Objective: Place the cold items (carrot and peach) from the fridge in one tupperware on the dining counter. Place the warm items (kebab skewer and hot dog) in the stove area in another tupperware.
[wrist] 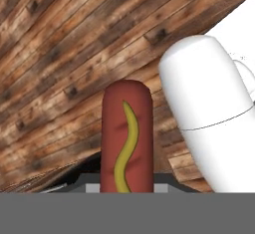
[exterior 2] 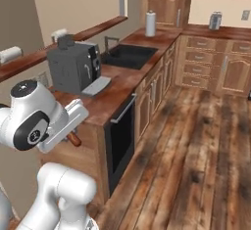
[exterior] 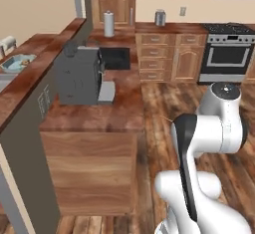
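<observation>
A hot dog (wrist: 126,138) with a yellow mustard line stands up the middle of the hand view, over the wooden floor. My gripper (wrist: 127,187) is shut on its lower end, and the fingertips show on either side of the sausage. From the right base view one brown end of the hot dog (exterior 2: 74,139) pokes out under the white hand, beside the counter front. A pale blue tupperware (exterior: 18,62) with something orange inside sits on the raised dining counter (exterior: 35,46) at the far left. Carrot, peach and kebab skewer are not clearly in view.
A grey coffee machine (exterior: 79,74) stands on the lower counter, with a dark sink (exterior: 115,58) and paper towel roll (exterior: 108,24) behind it. The stove (exterior: 227,54) is at the far right. Open wooden floor (exterior 2: 196,146) lies between the cabinets.
</observation>
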Motion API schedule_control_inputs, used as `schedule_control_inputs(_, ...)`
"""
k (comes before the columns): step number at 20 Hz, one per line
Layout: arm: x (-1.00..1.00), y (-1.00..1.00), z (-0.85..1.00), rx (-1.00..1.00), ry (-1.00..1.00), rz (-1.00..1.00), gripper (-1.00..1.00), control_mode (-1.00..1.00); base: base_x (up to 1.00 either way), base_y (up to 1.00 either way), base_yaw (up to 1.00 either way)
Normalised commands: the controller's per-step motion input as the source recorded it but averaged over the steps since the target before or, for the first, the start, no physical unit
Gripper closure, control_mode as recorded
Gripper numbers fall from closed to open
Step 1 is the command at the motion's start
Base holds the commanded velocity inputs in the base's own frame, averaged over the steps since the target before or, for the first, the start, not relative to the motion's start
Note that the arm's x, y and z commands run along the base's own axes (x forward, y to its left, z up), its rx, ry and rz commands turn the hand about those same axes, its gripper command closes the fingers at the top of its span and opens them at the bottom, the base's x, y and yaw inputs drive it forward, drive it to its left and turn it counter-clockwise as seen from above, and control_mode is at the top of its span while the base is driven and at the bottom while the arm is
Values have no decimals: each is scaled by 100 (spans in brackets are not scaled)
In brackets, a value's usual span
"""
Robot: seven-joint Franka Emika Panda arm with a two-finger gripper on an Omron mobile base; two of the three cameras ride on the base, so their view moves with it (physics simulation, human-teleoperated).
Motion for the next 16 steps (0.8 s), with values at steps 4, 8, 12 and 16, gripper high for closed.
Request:
schedule_control_inputs(4, 0, 0, 0, 0, 0, 0, 100, 100, -78, 40, 0)
schedule_control_inputs(8, 0, 0, 0, 0, 0, 0, 100, 100, -19, 91, -1)
schedule_control_inputs(12, 0, 0, 0, 0, 0, 0, 100, 100, -20, 100, 0)
schedule_control_inputs(16, 0, 0, 0, 0, 0, 0, 100, 100, -59, 80, -1)
